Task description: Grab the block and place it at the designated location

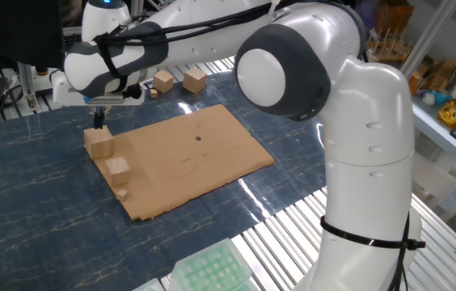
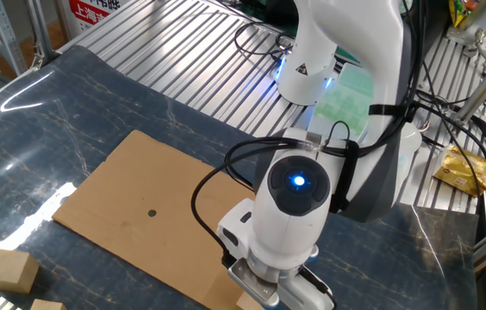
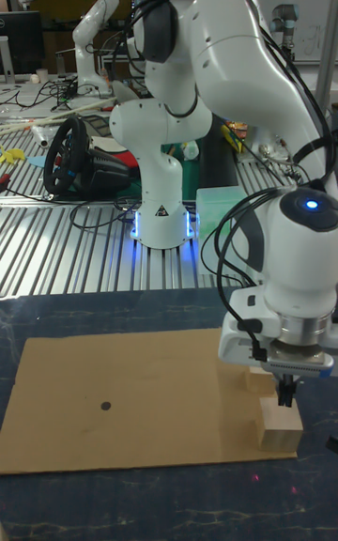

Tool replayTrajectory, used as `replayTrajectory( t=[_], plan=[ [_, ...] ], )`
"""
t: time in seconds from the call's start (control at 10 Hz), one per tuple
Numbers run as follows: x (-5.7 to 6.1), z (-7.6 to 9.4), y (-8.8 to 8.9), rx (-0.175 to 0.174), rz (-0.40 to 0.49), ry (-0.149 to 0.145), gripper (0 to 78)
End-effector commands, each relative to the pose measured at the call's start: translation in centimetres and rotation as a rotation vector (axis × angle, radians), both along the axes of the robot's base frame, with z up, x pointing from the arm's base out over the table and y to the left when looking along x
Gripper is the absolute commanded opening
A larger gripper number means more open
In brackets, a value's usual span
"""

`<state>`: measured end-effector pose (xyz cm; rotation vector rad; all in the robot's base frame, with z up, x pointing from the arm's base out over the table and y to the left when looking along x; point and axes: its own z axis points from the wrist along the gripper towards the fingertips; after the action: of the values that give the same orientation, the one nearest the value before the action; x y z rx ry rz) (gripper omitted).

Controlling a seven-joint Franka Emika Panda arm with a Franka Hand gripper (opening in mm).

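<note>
The block [image 1: 99,142] is the biggest tan cube and stands at the left corner of the brown cardboard sheet [image 1: 212,166]. It also shows in the tall fixed view as the block [image 3: 280,426]. My gripper [image 1: 98,121] hangs just above the block's top, its two dark fingers close together and holding nothing. In the tall fixed view the gripper [image 3: 284,398] has its tips almost at the top face. The designated location is a black dot [image 1: 198,137] mid-sheet, well away from the block; it is the dot [image 3: 105,404] and the dot [image 2: 152,213] in the other views. My hand [image 2: 277,288] hides most of the block there.
A mid-sized tan cube [image 1: 117,168] and a tiny tan cube [image 1: 122,193] sit on the sheet just in front of the block. Three more wooden cubes [image 1: 194,80] lie beyond the sheet's far edge. A green tray [image 1: 212,267] sits at the near table edge.
</note>
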<state>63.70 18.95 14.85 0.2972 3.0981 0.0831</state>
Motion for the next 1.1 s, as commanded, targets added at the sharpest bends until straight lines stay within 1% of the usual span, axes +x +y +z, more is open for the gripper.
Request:
replayTrajectory(
  t=[0.1, 0.5, 1.1],
  plan=[
    [0.28, -0.38, 0.01, 0.001, 0.006, -0.008, 0.0],
    [0.3, -0.99, 0.0, 0.0, 0.006, -0.015, 0.0],
    [0.31, -1.03, 0.0, -0.007, 0.017, -0.013, 0.0]
  ],
)
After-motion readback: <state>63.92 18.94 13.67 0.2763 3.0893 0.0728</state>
